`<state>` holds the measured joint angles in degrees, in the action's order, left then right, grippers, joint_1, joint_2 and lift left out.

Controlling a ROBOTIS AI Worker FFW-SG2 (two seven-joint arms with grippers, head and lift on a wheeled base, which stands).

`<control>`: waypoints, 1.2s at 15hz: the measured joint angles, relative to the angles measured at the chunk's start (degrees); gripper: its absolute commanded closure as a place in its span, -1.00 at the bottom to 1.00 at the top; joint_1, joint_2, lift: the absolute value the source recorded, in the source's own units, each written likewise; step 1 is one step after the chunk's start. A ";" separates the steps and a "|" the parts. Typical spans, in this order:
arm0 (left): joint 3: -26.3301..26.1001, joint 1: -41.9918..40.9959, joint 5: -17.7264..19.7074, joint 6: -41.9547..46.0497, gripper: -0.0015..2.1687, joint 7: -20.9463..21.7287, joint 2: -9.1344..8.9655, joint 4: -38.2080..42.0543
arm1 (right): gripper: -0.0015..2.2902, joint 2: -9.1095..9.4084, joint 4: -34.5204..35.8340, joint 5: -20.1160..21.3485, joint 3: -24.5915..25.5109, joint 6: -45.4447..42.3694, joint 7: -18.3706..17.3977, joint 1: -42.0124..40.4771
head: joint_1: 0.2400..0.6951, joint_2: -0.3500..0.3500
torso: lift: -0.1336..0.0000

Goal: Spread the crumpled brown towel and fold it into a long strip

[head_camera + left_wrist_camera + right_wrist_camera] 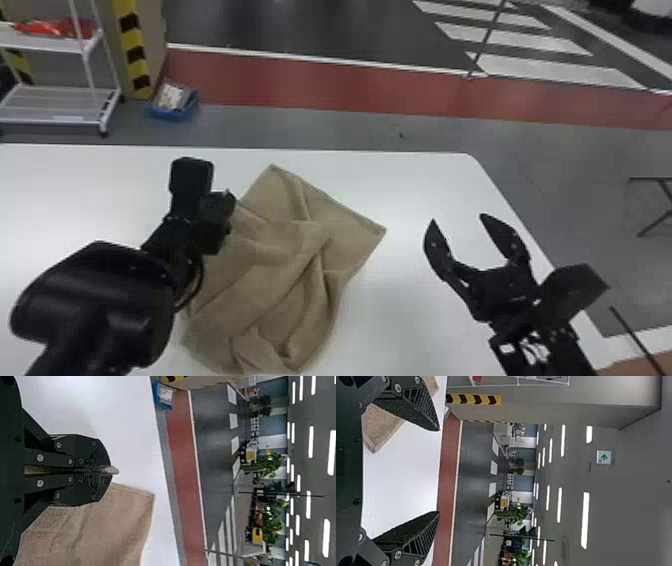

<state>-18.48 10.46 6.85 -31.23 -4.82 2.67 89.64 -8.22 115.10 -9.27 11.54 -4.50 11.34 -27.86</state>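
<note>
L gripper (110,470) clenched w/ a pinch of towel (280,260) at its L edge. Towel's rumpled on table (410,305), long axis approx. near-to-far. Its R corner (380,231) points toward R gripper (458,219), spread wide, nothing held. Corner lies L of R gripper, apart from it; R is nearer, so prob. next: go L, grab corner, pull taut.

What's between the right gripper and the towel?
A stretch of white tabletop lies between the right gripper and the brown towel, as the head view shows.
</note>
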 measured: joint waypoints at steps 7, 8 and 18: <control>10.00 -10.97 15.56 -5.89 0.01 0.60 8.99 30.11 | -0.87 0.14 0.04 -0.12 -0.68 0.25 0.00 -0.21 | 1.00 -0.55 | -0.86; 12.69 -12.62 16.40 -6.25 0.01 0.28 10.00 31.95 | -0.87 0.14 0.04 -0.16 -0.66 0.25 0.00 -0.31 | 1.00 -0.48 | -0.86; 30.32 -20.42 14.22 -4.24 -0.96 2.62 13.78 24.57 | -0.83 1.41 0.97 2.73 -2.95 7.30 -0.01 1.17 | 1.00 0.29 | -0.86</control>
<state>11.85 -9.96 21.07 -35.47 -2.20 16.45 114.21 -6.81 116.07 -6.54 8.59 2.79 11.32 -26.69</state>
